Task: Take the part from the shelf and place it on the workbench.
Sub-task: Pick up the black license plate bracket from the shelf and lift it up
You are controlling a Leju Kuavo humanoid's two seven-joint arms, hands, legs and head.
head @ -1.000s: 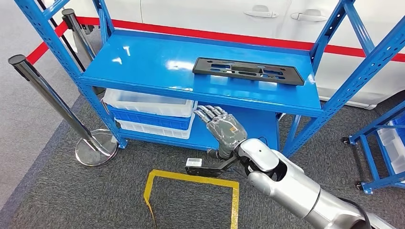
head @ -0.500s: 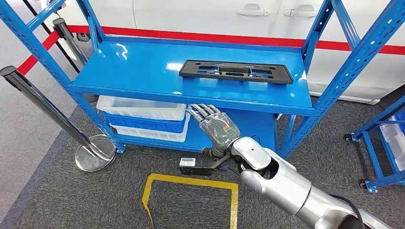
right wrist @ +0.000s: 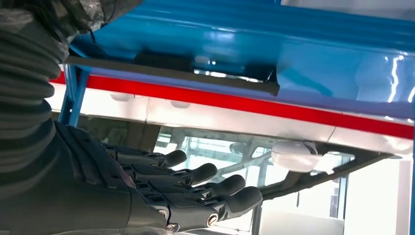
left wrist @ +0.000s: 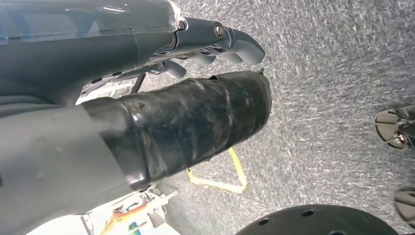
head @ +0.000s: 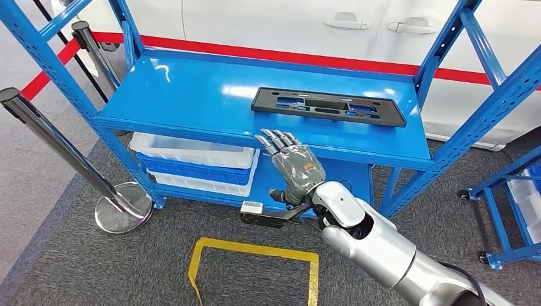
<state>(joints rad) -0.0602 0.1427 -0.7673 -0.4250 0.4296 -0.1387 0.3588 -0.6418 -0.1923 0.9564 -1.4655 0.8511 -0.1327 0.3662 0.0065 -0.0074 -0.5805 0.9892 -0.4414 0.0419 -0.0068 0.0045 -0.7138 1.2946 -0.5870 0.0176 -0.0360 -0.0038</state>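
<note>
A long flat black part [head: 328, 106] with several slots lies on the upper board of the blue shelf [head: 191, 95], toward its right end. My right hand [head: 290, 162] is raised in front of the shelf's front edge, just below and left of the part, with straight, spread fingers holding nothing. In the right wrist view the dark fingers [right wrist: 195, 191] reach out flat, apart from the part [right wrist: 171, 71] on the blue board. The left hand [left wrist: 205, 49] hangs over grey carpet with nothing in it.
White and blue bins [head: 191, 156] stand on the left part of the lower shelf. A chrome stanchion [head: 57, 143] with a round base [head: 124, 204] stands left. A yellow tape square [head: 255, 252] marks the carpet. A white car [head: 287, 19] is behind; another blue rack [head: 510, 204] is at right.
My right hand has risen from below the shelf board up to the level of its front edge, nearer the black part. The head view shifted slightly.
</note>
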